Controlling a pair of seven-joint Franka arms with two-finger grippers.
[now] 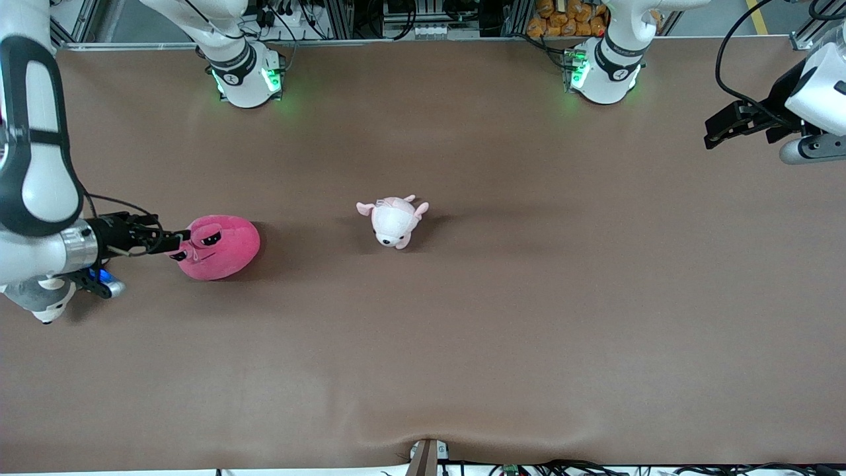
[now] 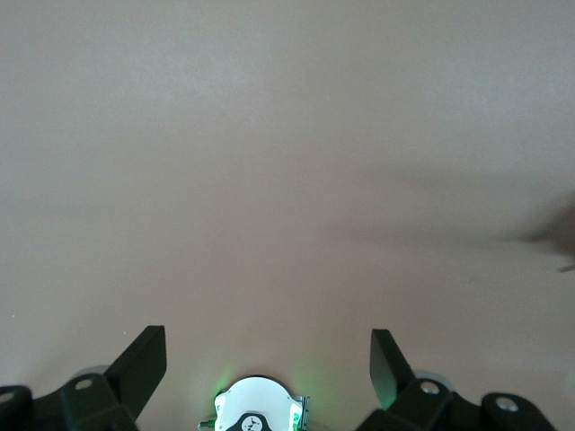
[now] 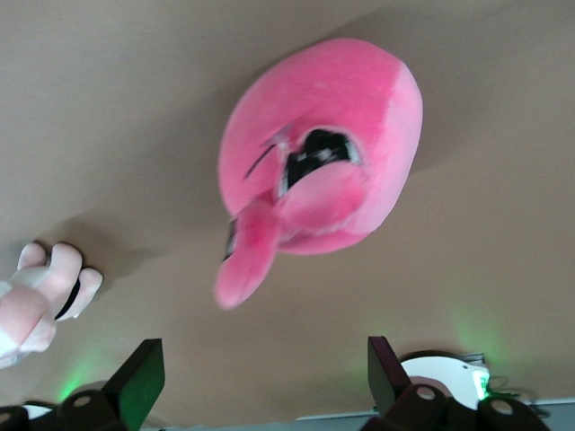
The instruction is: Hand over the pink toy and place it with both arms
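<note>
Three plush toys lying on the desk, both claws open

One hot-pink toy (image 1: 221,246) is resting on the brown desk (image 1: 462,344), toward the right arm's end. It is lying with its half-lidded black eyes and small snout facing the right claw (image 1: 177,242). In the right wrist view the pink toy (image 3: 328,153) is sitting free on the desk surface, with nothing between the spread fingers (image 3: 135,382).

That right claw is hanging in the air, well above the pink toy, with its jaws standing apart and gripping nothing; its tips are not touching the plush. Its white arm is reaching in from the edge of the front view.

Well apart from the pink toy, toward the middle of the desk and slightly farther from the front camera, a smaller pale pink-and-white plush animal (image 1: 394,221) is lying on its own.

Far from the pink toy, at the left arm's end of the desk, the left claw (image 1: 717,135) is waiting in the air. Its fingers (image 2: 139,368) are standing wide open over bare desk, empty.
</note>
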